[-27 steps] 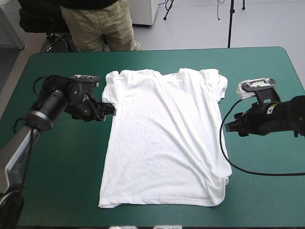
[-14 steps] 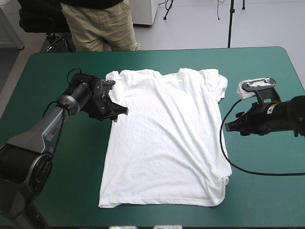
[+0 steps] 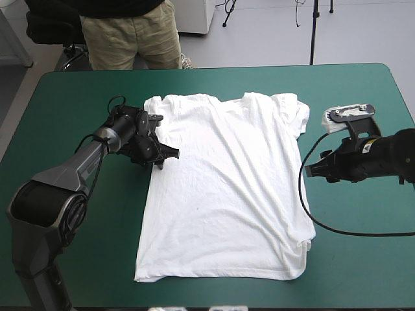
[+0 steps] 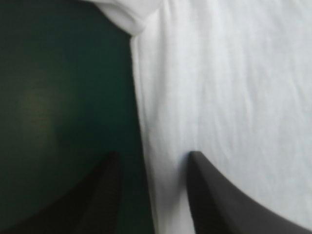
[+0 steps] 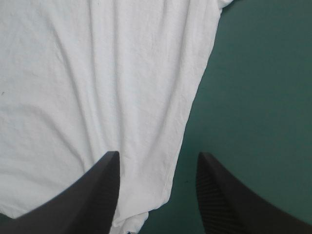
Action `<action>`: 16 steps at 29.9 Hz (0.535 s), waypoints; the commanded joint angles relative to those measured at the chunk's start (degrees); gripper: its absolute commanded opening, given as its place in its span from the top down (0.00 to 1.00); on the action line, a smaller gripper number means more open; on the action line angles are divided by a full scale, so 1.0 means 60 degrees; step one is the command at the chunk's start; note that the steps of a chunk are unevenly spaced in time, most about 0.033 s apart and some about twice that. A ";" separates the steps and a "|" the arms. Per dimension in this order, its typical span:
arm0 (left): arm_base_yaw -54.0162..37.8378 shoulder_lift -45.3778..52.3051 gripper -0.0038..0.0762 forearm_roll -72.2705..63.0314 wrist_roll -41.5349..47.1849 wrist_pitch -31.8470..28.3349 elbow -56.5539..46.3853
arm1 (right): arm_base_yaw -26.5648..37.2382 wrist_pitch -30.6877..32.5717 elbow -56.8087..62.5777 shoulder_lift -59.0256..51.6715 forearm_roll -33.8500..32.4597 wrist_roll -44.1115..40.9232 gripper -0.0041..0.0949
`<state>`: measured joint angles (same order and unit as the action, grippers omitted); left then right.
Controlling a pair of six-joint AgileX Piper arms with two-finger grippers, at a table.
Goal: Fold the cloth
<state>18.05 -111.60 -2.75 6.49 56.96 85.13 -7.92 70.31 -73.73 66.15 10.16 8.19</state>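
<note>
**Both grippers open at the T-shirt's side edges**

The T-shirt (image 3: 224, 188) lies spread flat on the teal-green cover (image 3: 78, 97), collar toward the far edge and hem toward the near edge. It is lightly creased but not folded anywhere.

At the T-shirt's left side, the left gripper (image 3: 170, 154) sits just below the left sleeve (image 3: 152, 120). In its own wrist view the left gripper (image 4: 153, 156) stands open. One black finger is over bare cover, the other is over white cloth, and the T-shirt's side edge runs between them. Nothing is pinched yet.

At the T-shirt's right side, about halfway down its length, the right gripper (image 3: 310, 170) waits just beside the edge. Its wrist view shows the right gripper (image 5: 158, 155) spread open too, with the side edge running between its fingers and no cloth held.

The T-shirt looks thin, light and limp. It will likely sag and drape from any point it is lifted by, and the loose part may drag or bunch on the cover. The best hold is probably right at the side edge, catching both layers together, since a pinch in the middle would only raise a peak. Holds on both sides at matching heights should keep the fold line straight.
</note>
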 commanded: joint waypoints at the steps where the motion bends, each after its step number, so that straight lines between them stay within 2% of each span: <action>1: 0.0059 0.0230 0.87 -0.0575 -0.0262 -0.0349 0.0167 | 0.0056 -0.0481 -0.0308 0.0195 0.0091 0.0029 0.50; 2: 0.0059 0.0230 0.98 -0.0575 -0.0305 -0.0349 0.0167 | 0.0056 -0.0499 -0.0308 0.0303 0.0091 0.0029 0.50; 5: 0.0059 0.0230 0.97 -0.0547 -0.0401 -0.0349 0.0167 | 0.0056 -0.0673 -0.0350 0.0808 0.0109 0.0149 0.46; 9: 0.0059 0.0230 0.97 -0.0547 -0.0401 -0.0349 0.0167 | 0.0056 -0.0909 -0.0690 0.1655 0.0169 0.0267 0.37; 16: 0.0059 0.0230 0.97 -0.0547 -0.0401 -0.0349 0.0167 | 0.0056 -0.0996 -0.1642 0.3409 -0.0273 -0.0220 0.36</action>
<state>17.95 -111.77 -4.04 3.88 56.17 85.35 -7.92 66.10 -80.37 84.79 9.43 7.56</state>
